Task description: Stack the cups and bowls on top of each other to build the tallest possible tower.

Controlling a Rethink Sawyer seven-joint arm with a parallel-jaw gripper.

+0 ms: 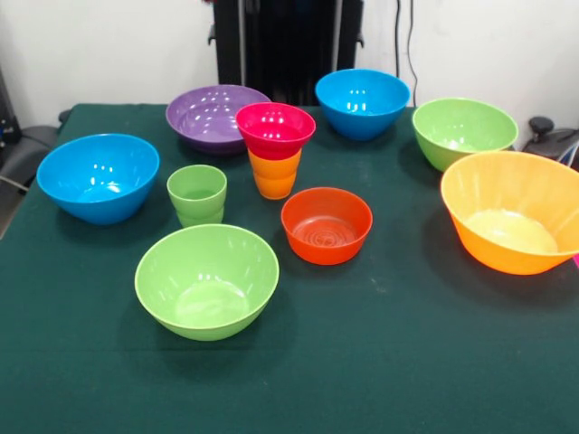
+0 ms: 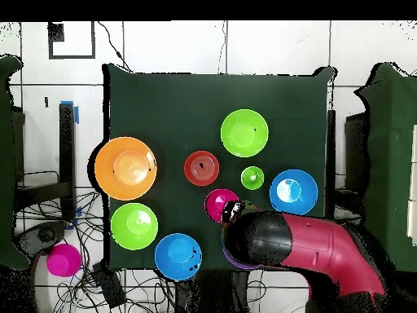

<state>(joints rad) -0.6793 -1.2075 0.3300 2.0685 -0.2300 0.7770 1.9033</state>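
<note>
In the front view the small magenta bowl sits upright on the orange cup at mid-table. The light green cup stands to its left. The small orange-red bowl is in front. The purple bowl, two blue bowls, two green bowls and the large orange bowl ring them. No gripper shows in the front view. In the overhead view the red and black arm covers most of the purple bowl. The gripper end is beside the magenta bowl.
The black pedestal stands behind the table's far edge. In the overhead view a magenta round thing lies off the table among cables. The green cloth table has open room along its front edge.
</note>
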